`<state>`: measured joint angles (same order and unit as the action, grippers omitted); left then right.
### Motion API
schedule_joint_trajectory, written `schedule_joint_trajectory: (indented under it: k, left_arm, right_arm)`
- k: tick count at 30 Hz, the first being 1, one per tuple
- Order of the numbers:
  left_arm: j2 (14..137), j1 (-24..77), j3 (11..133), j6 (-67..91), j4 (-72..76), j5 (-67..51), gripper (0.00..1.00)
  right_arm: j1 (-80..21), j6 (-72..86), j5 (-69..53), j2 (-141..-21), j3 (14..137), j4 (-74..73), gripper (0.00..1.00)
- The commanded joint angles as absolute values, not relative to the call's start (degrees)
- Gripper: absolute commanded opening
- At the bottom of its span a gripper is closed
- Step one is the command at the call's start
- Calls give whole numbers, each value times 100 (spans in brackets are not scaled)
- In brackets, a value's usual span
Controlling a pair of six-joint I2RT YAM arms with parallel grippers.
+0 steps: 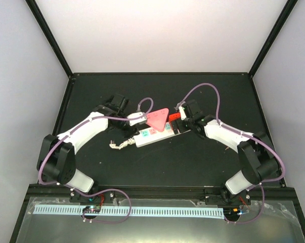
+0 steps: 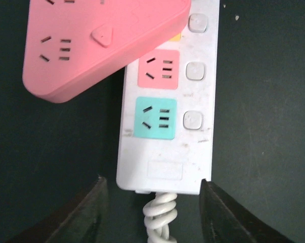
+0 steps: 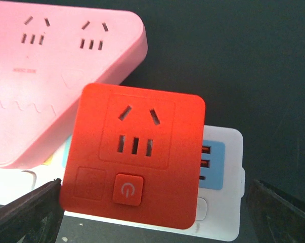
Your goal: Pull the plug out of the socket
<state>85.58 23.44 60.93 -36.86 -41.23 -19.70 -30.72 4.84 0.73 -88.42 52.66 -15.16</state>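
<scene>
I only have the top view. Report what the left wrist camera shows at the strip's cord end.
Observer: The left gripper has its fingers either side of the white power strip at its cord end; a gap of dark table shows beside one finger.
Operator: Name the nearest outlet face.
Observer: A teal outlet face, empty, with a pink one beyond it.
Operator: Now the right wrist.
Observer: The right gripper is wide open, and an orange-red cube adapter with a power button on its face sits between the fingers in that view.
</scene>
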Motion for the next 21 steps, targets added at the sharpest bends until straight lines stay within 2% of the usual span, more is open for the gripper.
schedule_joint_trajectory:
  k: [1,4,9,21]
  left_arm:
    - [8792,2665,6139,-3813,-3718,-1691,45]
    - [8966,2883,6064,-3773,-3579,-1550,39]
    - [9132,3244,5955,-3791,-3360,-1135,38]
    - [9419,3346,5817,-4052,-3090,-783,26]
  right_arm:
    - [-3067,570,159,-8997,5442,-1521,100]
    - [-3080,592,311,-9113,5504,-1534,100]
    - [-3149,693,519,-9168,5484,-1455,99]
    - [-3266,825,510,-9333,5622,-1262,88]
